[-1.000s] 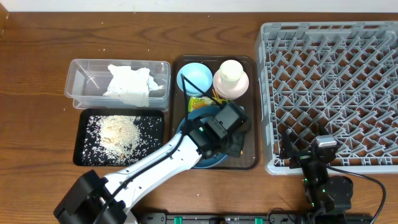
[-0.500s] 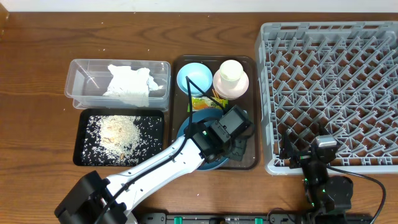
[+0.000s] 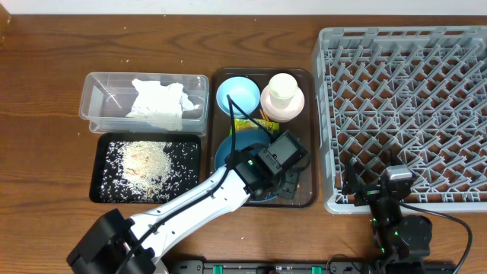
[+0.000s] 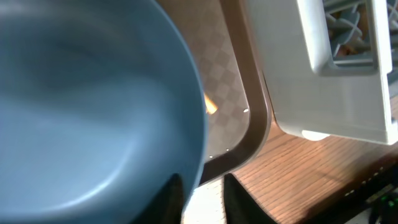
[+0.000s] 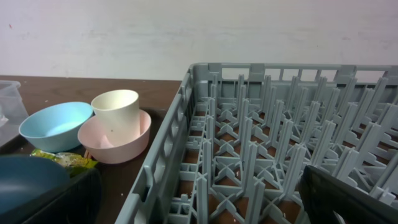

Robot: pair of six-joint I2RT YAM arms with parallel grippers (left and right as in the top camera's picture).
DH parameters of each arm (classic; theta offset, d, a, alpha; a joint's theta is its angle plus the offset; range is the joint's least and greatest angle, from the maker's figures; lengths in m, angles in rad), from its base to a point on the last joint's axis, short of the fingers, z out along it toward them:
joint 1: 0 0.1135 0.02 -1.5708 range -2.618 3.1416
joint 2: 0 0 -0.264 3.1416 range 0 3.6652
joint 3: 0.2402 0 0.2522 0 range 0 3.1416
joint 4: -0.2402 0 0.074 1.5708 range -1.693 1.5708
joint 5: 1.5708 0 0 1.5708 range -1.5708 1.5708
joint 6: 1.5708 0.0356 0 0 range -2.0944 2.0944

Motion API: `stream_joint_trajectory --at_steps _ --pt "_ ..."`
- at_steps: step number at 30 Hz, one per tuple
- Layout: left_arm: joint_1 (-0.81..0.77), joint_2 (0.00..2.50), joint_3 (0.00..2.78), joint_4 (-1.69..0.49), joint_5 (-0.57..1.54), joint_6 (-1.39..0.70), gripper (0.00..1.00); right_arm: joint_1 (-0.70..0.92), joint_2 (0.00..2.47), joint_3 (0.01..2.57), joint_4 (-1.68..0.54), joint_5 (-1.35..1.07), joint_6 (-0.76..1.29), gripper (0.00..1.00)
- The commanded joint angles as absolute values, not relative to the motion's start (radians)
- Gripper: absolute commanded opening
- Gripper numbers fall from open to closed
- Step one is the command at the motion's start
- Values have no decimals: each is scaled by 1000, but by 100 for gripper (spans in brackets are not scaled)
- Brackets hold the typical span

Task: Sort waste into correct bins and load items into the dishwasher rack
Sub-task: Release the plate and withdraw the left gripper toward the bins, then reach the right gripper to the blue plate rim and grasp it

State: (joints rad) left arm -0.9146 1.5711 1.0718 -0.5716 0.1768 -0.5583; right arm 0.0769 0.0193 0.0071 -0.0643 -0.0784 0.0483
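The left arm point(image 3: 190, 199) is built of smooth white tubular links joined by black housings. Just behind the left pincer point(image 4: 202, 186) sits a boxy black wrist block point(image 3: 283, 150), and a small green light point(image 3: 245, 160) glows on the joint further back. The pincer's fingers point(image 4: 239, 199) are dark and flat. The right arm point(image 3: 396, 228) is black all over, with a grey-topped block point(image 3: 397, 175) behind the right pincer point(image 3: 354, 183) and green lights further back. A thin black cable point(image 3: 445, 217) loops out from well behind the pincer.

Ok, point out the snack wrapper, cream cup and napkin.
snack wrapper point(image 3: 249, 124), overhead view, exposed yellow-green strip.
cream cup point(image 3: 283, 88), overhead view, its top.
napkin point(image 3: 158, 103), overhead view, crumpled middle.
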Motion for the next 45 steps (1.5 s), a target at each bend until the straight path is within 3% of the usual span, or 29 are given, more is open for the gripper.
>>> stream_joint_trajectory --at_steps 1,7,13,24,27,32,34,35,41,45 --pt "-912 1576 1089 -574 166 -565 31 76 18 6 -68 -83 47 99" --pt "-852 1542 1148 -600 163 -547 36 76 18 6 -68 -83 47 99" --pt "-669 1445 1187 -717 163 -543 38 76 18 6 -68 -83 47 99" --pt "-103 1257 1187 -871 164 -502 46 76 18 6 -67 -82 47 99" --pt "67 1227 1187 -899 163 -467 47 76 18 6 -48 11 7 99" --pt "302 1221 1186 -957 163 -468 58 76 20 11 47 -247 117 99" --pt "374 1224 1186 -981 164 -468 70 76 36 31 29 -224 144 99" --pt "403 1226 1186 -987 164 -468 78 76 54 51 5 -207 142 99" --pt "490 1229 1186 -987 163 -468 84 81 330 311 -179 -282 141 99" --pt "494 1229 1186 -986 164 -468 87 105 651 615 -357 -418 141 99"
